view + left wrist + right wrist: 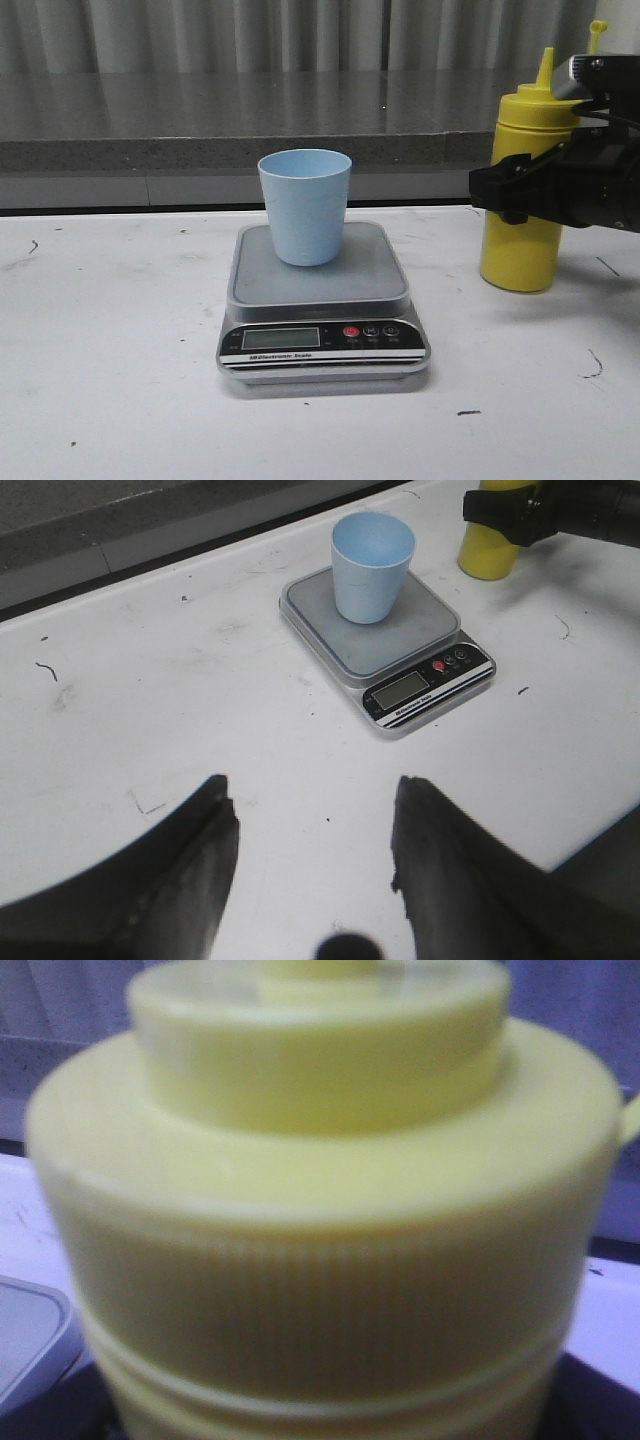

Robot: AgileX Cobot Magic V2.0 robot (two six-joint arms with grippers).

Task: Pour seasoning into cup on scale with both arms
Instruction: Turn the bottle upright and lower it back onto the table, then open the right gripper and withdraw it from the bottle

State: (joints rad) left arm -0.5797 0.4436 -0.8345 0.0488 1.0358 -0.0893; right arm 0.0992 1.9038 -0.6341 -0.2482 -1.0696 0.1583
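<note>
The pale blue cup (305, 205) stands upright on the steel platform of the silver scale (320, 290) at the table's middle. The yellow seasoning bottle (520, 250) stands upright on the table to the right of the scale, nozzle up. My right gripper (502, 190) reaches in from the right and is closed round the bottle's middle. The bottle's ribbed cap (320, 1210) fills the right wrist view. My left gripper (313, 810) is open and empty above bare table, well short of the scale (420, 630) and cup (372, 565). It is out of the front view.
A grey stone ledge (250, 120) with a pleated curtain behind it runs along the back of the white table (100, 350). The table's near edge (600, 845) shows in the left wrist view.
</note>
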